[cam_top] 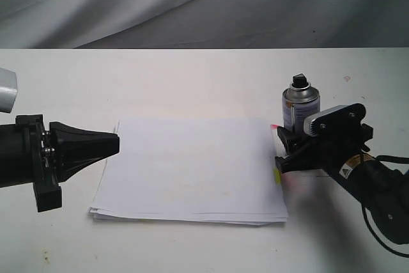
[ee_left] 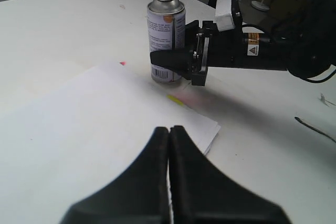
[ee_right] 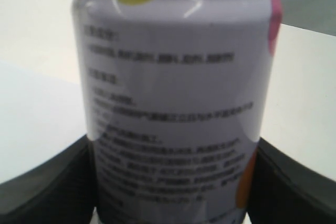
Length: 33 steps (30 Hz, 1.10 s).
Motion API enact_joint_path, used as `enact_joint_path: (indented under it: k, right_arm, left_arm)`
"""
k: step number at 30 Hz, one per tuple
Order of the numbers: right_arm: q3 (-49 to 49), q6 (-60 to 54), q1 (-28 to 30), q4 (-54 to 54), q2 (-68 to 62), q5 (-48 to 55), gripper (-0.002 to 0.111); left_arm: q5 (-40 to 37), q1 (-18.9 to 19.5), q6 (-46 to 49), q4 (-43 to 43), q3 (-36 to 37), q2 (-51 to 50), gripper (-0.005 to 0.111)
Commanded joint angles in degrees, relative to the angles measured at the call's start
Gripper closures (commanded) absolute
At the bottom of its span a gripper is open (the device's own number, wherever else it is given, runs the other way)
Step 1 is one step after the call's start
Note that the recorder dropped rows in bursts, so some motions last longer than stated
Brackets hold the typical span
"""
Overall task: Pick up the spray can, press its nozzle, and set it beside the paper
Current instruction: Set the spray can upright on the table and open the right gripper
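Two black grippers are in front of you, and only one has anything in it. Your right gripper [cam_top: 282,148] has its fingers set against opposite sides of the small silver-grey metal spray can with the printed text label [cam_top: 300,103], pinching it low on the body. The right wrist view shows a dark finger [ee_right: 47,187] pressed to each flank of the label. The can stands upright on the white table [cam_top: 192,75], just off the right far corner of the thin stack of plain white paper sheets [cam_top: 192,171], close to the small pink sticky tab [cam_top: 273,126] on that edge. A yellow tab [cam_top: 277,176] sits further along the same edge, nearer the camera. The small black plastic nozzle [cam_top: 298,81] tops the shiny dome, with nothing touching it. Your left gripper [cam_top: 117,145] hovers at the paper's left edge, well apart from the can, with its fingers pressed flat together and holding nothing. Grey cloth [cam_top: 192,4] hangs behind the table.
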<state>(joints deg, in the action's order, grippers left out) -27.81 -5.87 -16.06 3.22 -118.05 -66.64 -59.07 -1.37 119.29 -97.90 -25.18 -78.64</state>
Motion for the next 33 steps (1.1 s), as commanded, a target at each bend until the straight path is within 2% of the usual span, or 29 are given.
enact_joint_path:
  k: [1,4,7,10,15,19,21,24,33]
  right_arm:
    - [-0.36,0.08,0.15,0.72,0.32,-3.32,0.108]
    - [-0.36,0.08,0.15,0.7,0.32,-3.32,0.108]
    - [-0.36,0.08,0.15,0.94,0.32,-3.32,0.101]
    - [-0.36,0.08,0.15,1.11,0.32,-3.32,0.086]
    - [-0.36,-0.06,0.15,1.33,0.32,-3.32,0.052]
    - [-0.36,-0.15,0.15,1.33,0.32,-3.32,0.033]
    - [-0.36,-0.15,0.15,1.33,0.32,-3.32,0.027]
    - [-0.26,-0.15,0.15,1.44,0.32,-3.32,0.024]
    - [-0.04,-0.73,0.15,1.3,0.48,-3.32,0.024]
  left_arm:
    - [0.0,0.14,-0.15,-0.54,0.28,0.05,0.107]
    - [0.0,0.14,-0.15,-0.54,0.28,0.05,0.107]
    - [0.0,0.14,-0.15,-0.54,0.28,0.05,0.107]
    - [0.0,0.14,-0.15,-0.54,0.28,0.05,0.107]
    - [0.0,0.14,-0.15,-0.54,0.28,0.05,0.107]
    - [0.0,0.14,-0.15,-0.54,0.28,0.05,0.107]
    - [0.0,0.14,-0.15,-0.54,0.28,0.05,0.107]
    - [0.0,0.14,-0.15,-0.54,0.28,0.05,0.107]
    - [0.0,0.14,-0.15,-0.54,0.28,0.05,0.107]
